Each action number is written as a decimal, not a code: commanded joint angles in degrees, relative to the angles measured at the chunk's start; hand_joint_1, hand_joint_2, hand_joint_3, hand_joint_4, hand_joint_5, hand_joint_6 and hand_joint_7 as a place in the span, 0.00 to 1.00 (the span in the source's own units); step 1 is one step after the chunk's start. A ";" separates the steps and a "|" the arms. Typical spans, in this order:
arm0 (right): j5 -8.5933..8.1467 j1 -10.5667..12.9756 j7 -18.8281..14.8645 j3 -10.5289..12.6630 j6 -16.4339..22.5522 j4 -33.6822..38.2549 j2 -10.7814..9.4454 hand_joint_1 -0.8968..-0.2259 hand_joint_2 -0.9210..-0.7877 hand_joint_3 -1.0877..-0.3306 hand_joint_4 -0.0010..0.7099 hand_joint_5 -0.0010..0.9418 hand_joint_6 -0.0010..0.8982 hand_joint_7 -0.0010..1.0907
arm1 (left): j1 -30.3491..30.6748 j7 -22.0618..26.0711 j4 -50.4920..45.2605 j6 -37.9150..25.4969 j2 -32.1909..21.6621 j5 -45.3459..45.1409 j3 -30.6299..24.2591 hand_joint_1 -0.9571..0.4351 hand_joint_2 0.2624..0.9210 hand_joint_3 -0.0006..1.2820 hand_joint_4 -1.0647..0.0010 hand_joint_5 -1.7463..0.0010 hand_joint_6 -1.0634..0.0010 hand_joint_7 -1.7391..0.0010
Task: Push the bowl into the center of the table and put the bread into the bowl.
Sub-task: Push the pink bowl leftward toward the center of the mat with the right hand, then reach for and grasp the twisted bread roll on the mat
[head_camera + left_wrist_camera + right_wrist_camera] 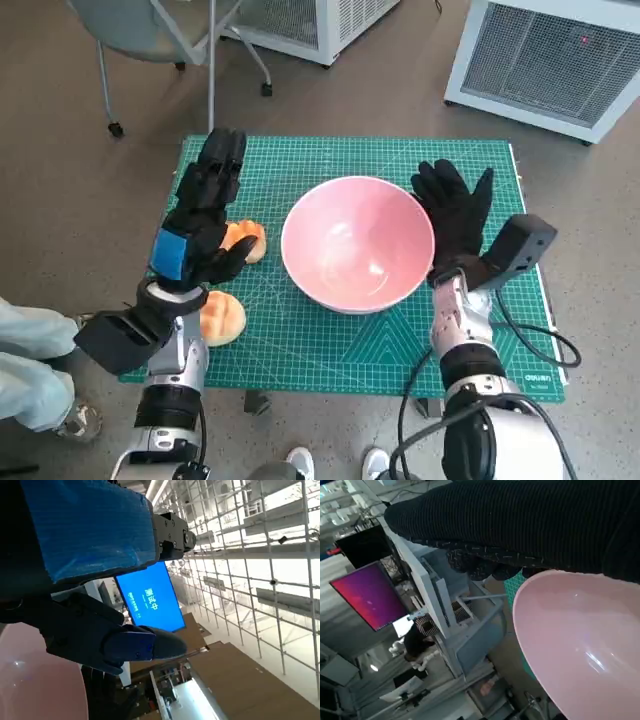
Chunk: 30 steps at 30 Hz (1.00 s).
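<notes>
A large pink bowl (357,240) stands empty near the middle of the green cutting mat (330,340). My right hand (457,215) is flat against the bowl's right side, fingers spread, holding nothing. In the right wrist view the bowl (580,645) fills the lower right of the picture under the glove. My left hand (205,215) hovers left of the bowl with fingers apart, empty. One bread roll (245,240) lies partly under it. A second roll (222,317) lies nearer the mat's front left. The left wrist view shows the left hand's fingers (100,637) and a sliver of the bowl (35,680).
A chair (150,30) stands behind the table's far left corner. White units (560,60) stand at the back right. A person's leg (30,350) is at the left edge, feet (335,465) below the front edge. A cable (530,345) lies at the mat's right edge.
</notes>
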State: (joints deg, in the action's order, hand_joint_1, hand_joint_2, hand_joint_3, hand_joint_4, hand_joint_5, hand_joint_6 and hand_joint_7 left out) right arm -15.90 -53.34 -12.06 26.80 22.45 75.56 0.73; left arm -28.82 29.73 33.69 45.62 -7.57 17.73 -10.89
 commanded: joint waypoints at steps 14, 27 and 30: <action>7.11 0.78 -2.58 -6.73 8.26 -2.18 3.71 0.44 0.00 0.30 0.24 0.00 0.15 0.21 | 0.09 -1.37 -0.20 -0.13 0.40 -0.74 1.28 0.30 1.00 0.29 0.99 1.00 0.87 1.00; 11.29 5.45 -6.46 -13.52 25.36 -11.59 6.01 0.27 0.00 0.38 0.19 0.00 0.11 0.20 | -2.08 -2.09 0.47 -0.74 1.61 -1.61 2.72 0.30 1.00 0.29 0.99 1.00 0.86 1.00; 11.31 7.79 -7.82 -15.04 28.96 -16.29 6.55 0.27 0.00 0.38 0.19 0.00 0.12 0.20 | -2.73 -1.84 0.52 -0.94 1.75 -1.58 3.03 0.30 1.00 0.29 0.99 1.00 0.86 1.00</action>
State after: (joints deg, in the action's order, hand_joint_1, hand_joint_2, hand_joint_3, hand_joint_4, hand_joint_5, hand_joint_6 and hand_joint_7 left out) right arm -5.28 -49.32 -18.25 13.29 48.89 62.65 6.61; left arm -29.98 27.86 33.94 45.01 -6.11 16.42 -8.17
